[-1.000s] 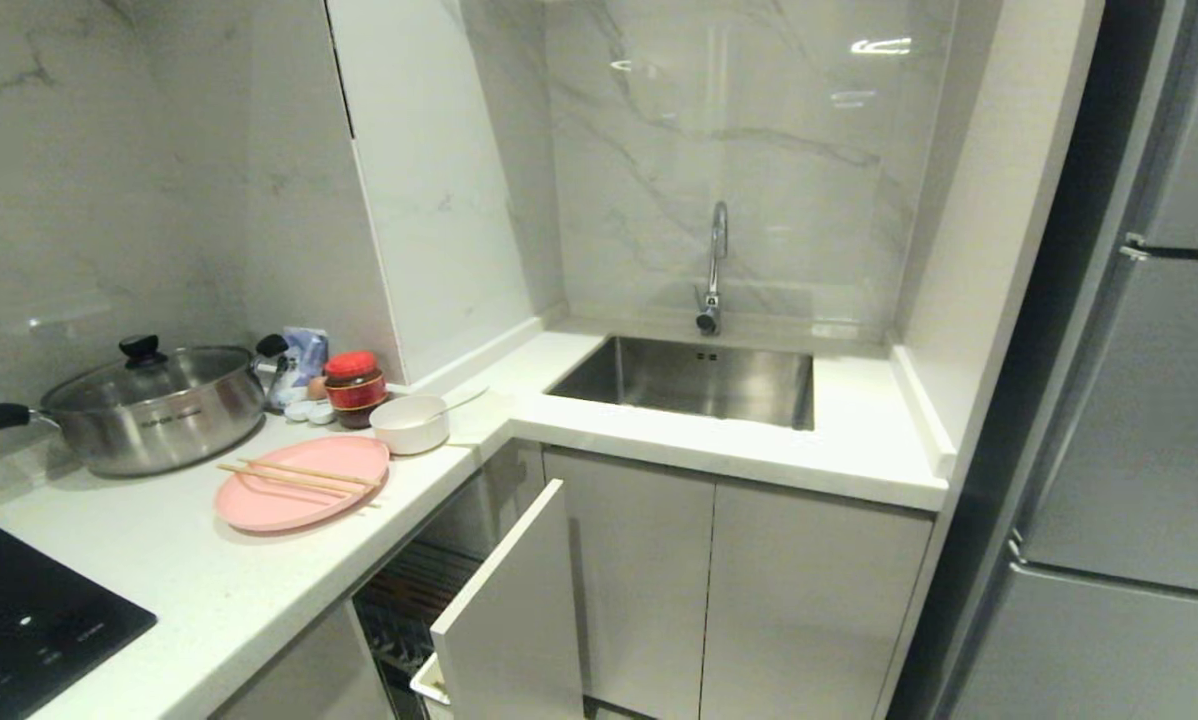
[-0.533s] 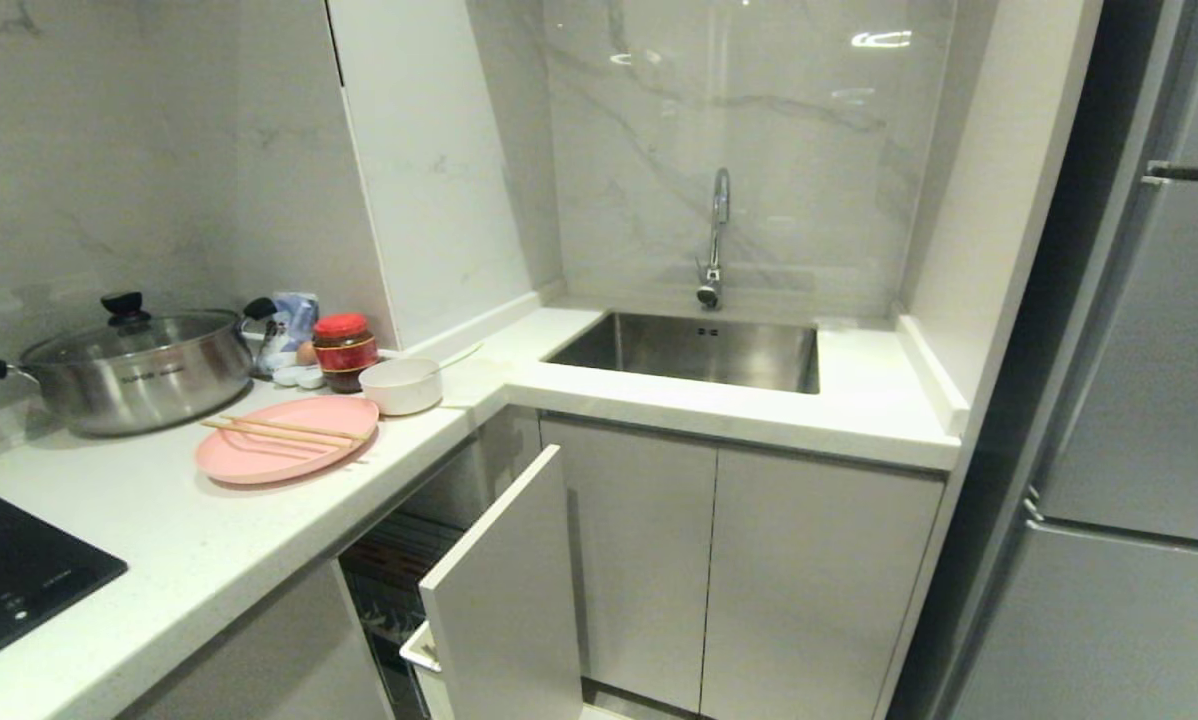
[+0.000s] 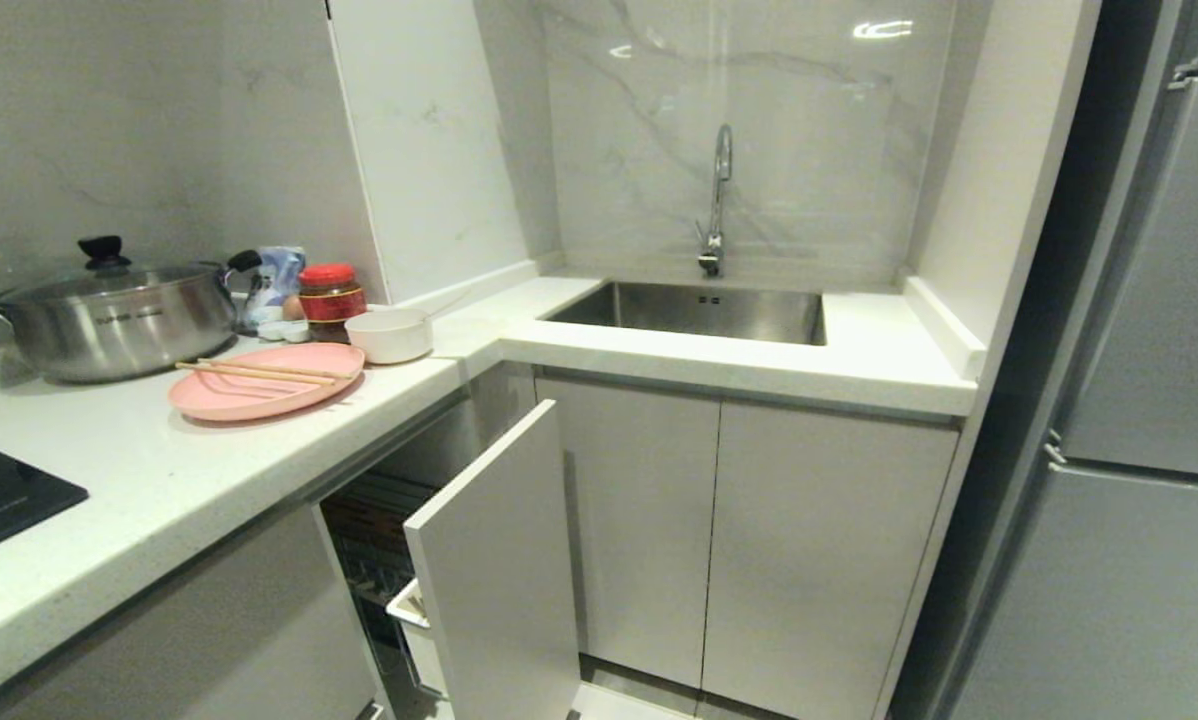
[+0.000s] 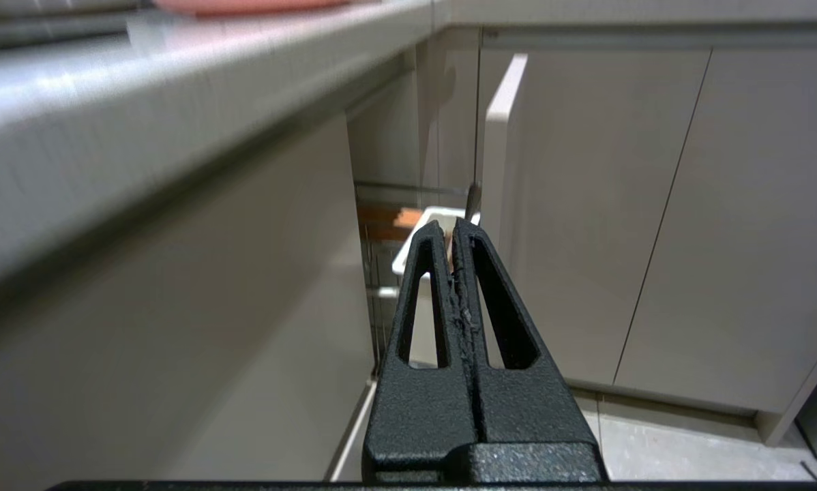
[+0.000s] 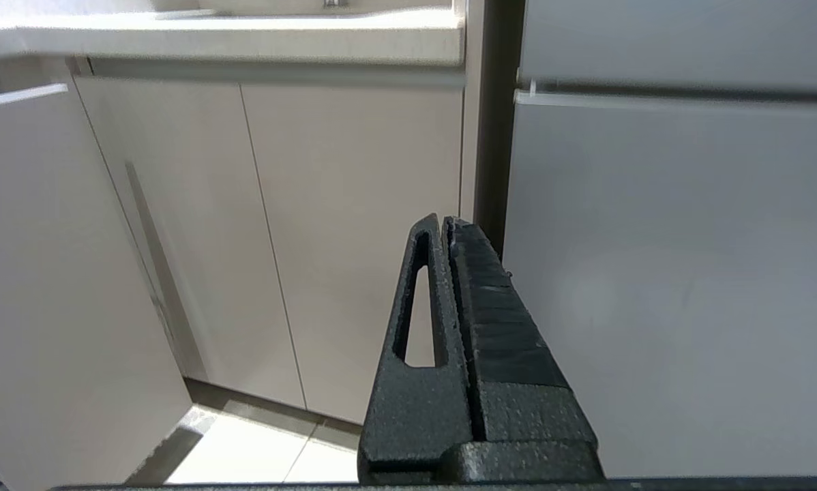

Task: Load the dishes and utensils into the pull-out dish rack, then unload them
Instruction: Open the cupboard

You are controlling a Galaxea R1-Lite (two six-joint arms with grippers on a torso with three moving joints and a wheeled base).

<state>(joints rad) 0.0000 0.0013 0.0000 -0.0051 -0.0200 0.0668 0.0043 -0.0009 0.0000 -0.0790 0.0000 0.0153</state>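
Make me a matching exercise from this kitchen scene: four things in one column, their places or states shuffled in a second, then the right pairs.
Things
1. chopsticks
2. white bowl
3. pull-out dish rack
4. left gripper

Places or states
A. shut, holding nothing, below the counter edge
B. lying across the pink plate
C. pulled partly out under the counter
D. on the counter beside the red-lidded jar

Pairs: 1-B, 2-D, 3-C, 4-A
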